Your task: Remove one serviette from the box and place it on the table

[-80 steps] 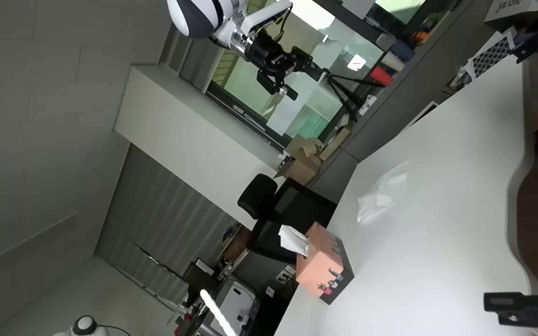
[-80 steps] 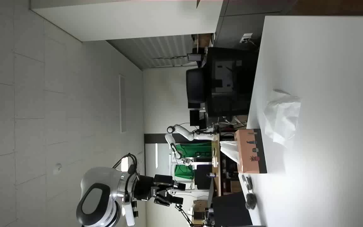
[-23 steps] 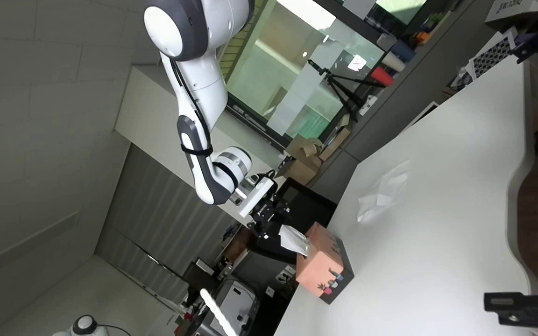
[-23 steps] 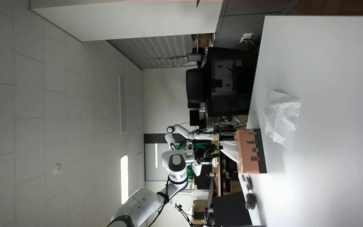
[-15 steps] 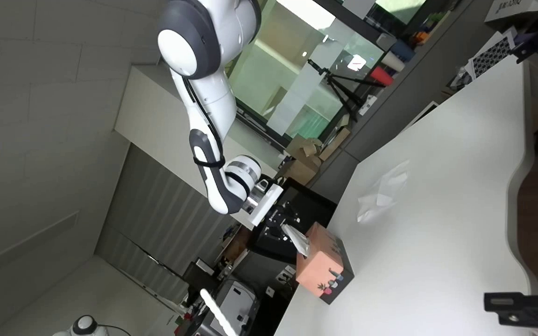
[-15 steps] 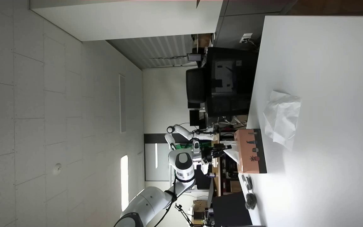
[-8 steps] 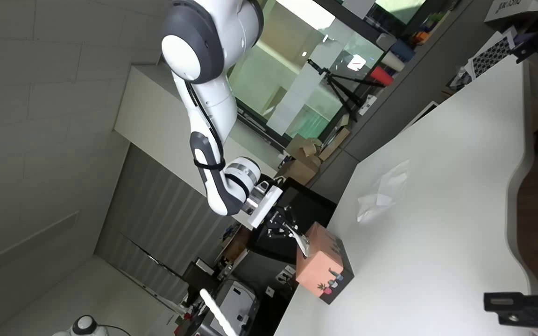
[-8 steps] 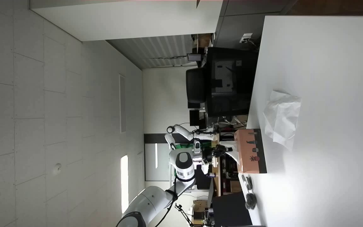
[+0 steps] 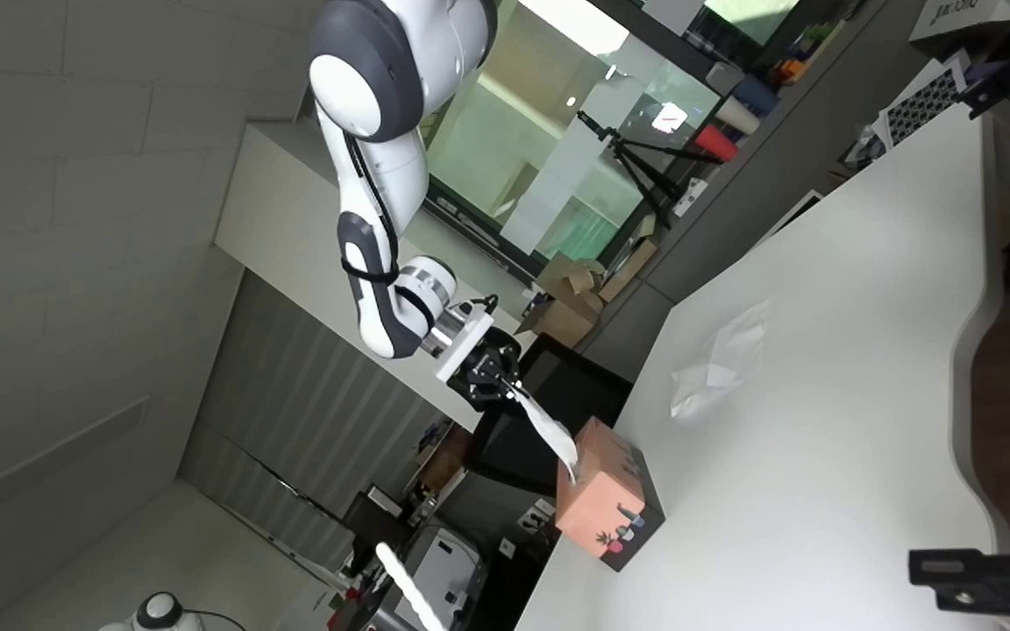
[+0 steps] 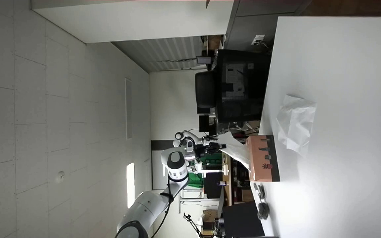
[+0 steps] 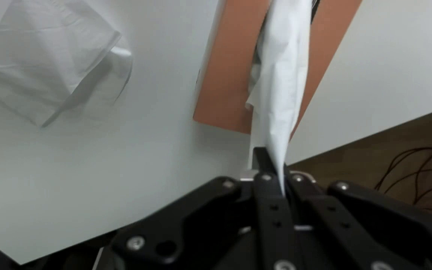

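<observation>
My gripper (image 11: 276,165) is shut on the end of a white serviette (image 11: 285,71), pinched thin between the black fingers. The serviette runs as a long strip from the fingertips back to the slot of the orange box (image 11: 225,90), its lower end still inside. In both exterior views the gripper (image 9: 514,387) holds above the box (image 9: 597,504), with the serviette (image 10: 236,151) stretched between them. The box stands on the white table (image 10: 349,82) near its edge. Another white serviette (image 10: 297,124) lies loosely spread on the table beside the box.
A black chair (image 9: 549,412) stands just past the table edge near the box. A grey fuzzy-headed object (image 10: 263,210) lies on the table by the box. Dark cables (image 11: 426,176) lie on the floor. A black clamp-like part (image 9: 978,580) juts over the table edge.
The gripper came down to the box, went from open to shut on the serviette's tip, then rose away from the box, drawing a longer length out of the slot. The box stayed put.
</observation>
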### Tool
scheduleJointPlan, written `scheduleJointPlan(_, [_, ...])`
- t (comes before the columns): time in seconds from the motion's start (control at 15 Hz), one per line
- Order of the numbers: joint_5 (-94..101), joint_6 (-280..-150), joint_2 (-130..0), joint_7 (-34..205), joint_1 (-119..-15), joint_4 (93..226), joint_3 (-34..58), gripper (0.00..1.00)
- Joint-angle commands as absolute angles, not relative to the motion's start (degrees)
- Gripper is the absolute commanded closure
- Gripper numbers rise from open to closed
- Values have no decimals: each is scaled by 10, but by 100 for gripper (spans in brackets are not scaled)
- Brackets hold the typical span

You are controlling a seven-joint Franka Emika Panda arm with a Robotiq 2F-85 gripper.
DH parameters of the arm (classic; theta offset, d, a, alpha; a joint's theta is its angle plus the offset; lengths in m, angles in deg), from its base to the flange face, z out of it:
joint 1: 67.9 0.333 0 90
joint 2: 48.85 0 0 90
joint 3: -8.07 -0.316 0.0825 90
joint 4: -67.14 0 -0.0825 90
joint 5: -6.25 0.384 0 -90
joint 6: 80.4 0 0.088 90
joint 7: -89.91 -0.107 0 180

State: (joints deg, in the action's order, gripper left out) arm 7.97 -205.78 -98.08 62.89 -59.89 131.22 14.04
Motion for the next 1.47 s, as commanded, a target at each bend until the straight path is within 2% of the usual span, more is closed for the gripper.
scheduleJointPlan(0.0, [80,-1975,-952,646,-628,1255,137,100])
scheduleJointPlan(0.27, [58,-1846,-951,708,-662,1192,141,100])
scheduleJointPlan(0.6, [-11,-1721,-1023,769,-690,1118,170,100])
scheduleJointPlan(1.13, [-145,-1587,-1185,832,-684,1022,221,100])
scheduleJointPlan(1.4, [-200,-1567,-1241,878,-665,992,234,100])
